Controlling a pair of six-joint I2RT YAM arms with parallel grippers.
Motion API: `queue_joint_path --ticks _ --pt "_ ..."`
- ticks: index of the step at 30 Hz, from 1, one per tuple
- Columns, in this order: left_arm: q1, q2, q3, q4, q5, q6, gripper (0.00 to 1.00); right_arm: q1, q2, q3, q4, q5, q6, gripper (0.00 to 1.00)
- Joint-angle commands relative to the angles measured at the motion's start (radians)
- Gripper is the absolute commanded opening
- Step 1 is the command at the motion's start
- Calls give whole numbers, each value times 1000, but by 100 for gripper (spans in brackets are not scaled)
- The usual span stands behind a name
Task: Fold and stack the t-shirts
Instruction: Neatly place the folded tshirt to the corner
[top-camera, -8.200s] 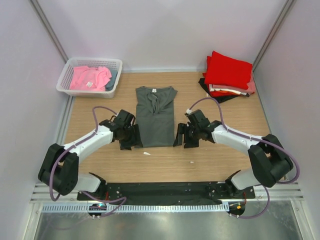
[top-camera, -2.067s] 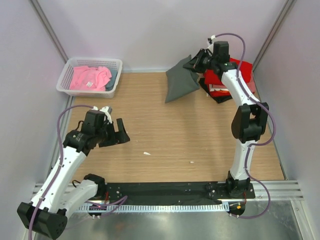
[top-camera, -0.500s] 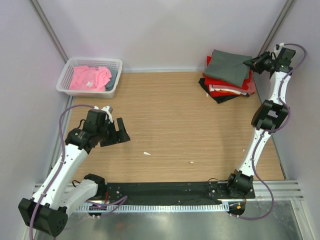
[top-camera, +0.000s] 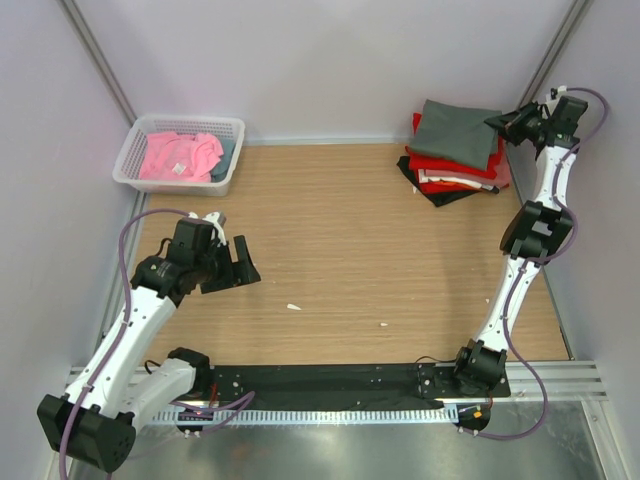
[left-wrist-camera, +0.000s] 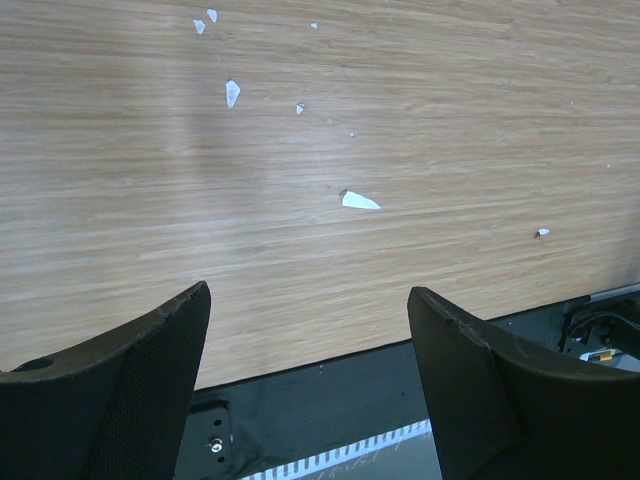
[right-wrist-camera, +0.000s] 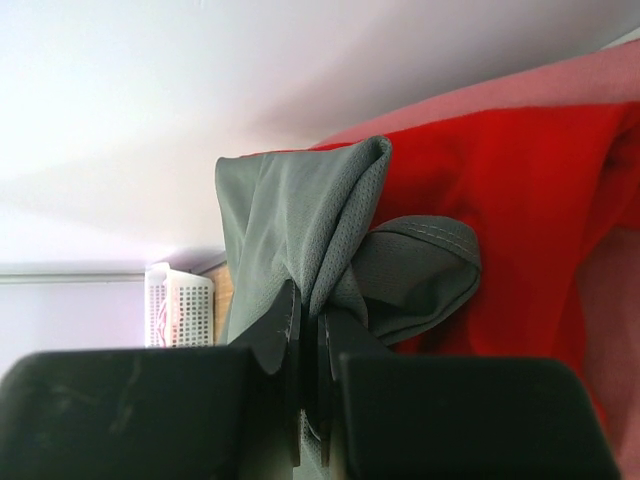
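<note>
Pale walls around a wooden worktop (top-camera: 340, 250). At the far right corner, right hand (top-camera: 500, 122) clamped tight on a bunched edge of the grey shirt (top-camera: 455, 135), cloth pinched between its fingers (right-wrist-camera: 285, 325). Grey shirt folded, lying atop the red shirt (top-camera: 425, 160) on the stack. Near the left edge, left hand (top-camera: 238, 265) spread wide, holding nothing, over bare wood strewn with white scraps (left-wrist-camera: 360, 201). At the far left corner, pink shirt (top-camera: 178, 155) inside the basket (top-camera: 140, 172).

No legible text, label, brand, number or sign anywhere in any of the three views
</note>
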Motion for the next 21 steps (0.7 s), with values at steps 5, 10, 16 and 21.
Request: queue_joint_path --ticks 5,10,16,21 --pt "1 -8 0 32 1 1 80 -33 -2 -3 111 76 2 1" --pt "0 -1 0 33 4 2 80 -33 18 -24 111 117 -18 1" --pt "1 -7 0 35 6 2 80 -33 15 -62 137 152 -17 15" --pt "0 -18 0 35 9 4 80 -33 -60 -148 181 152 3 69"
